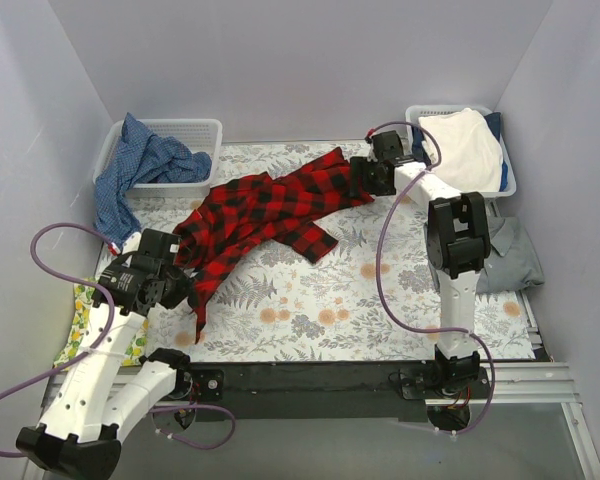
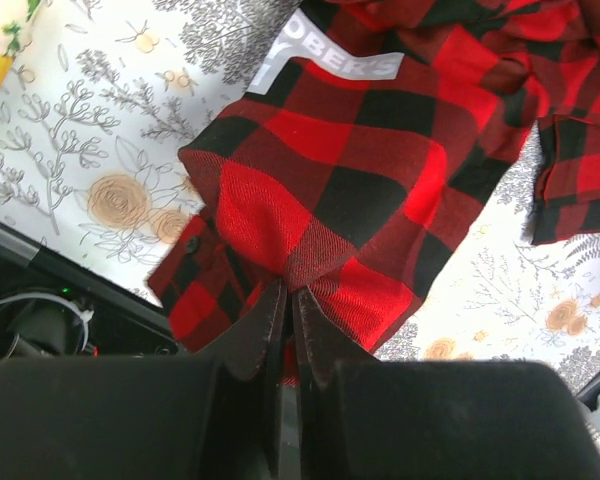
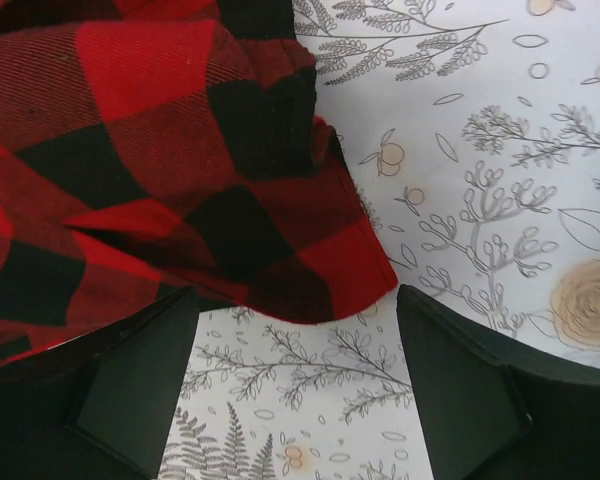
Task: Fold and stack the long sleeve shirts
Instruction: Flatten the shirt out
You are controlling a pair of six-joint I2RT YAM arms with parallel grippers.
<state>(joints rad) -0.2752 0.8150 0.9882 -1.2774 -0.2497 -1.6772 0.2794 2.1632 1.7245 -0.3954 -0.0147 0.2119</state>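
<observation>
Step in hand looks like laying out the plaid shirt (image 1: 270, 210) for the first fold, with no fold showing in it yet. It's lying crumpled on a diagonal across the counter (image 1: 380, 300), running from near-left to far-right. The left fingers (image 2: 265, 330) are clenching a bunched pinch of its near-left end, and the cloth is draping off them. The right fingers (image 3: 140, 380) are hanging released and wide over the far-right hem, straddling the edge with no cloth between them yet. The grey shirt (image 1: 510, 255) is sitting at the right edge of the counter beside the right arm, partly hidden and, I'd say, already folded. Next move, I'm guessing: right fingers dropping onto that hem, taking a single layer rather than the whole bunch, closing, then both arms pulling apart to flatten the shirt. The left pinch may be catching several layers, so the spread may be coming out twisted.
</observation>
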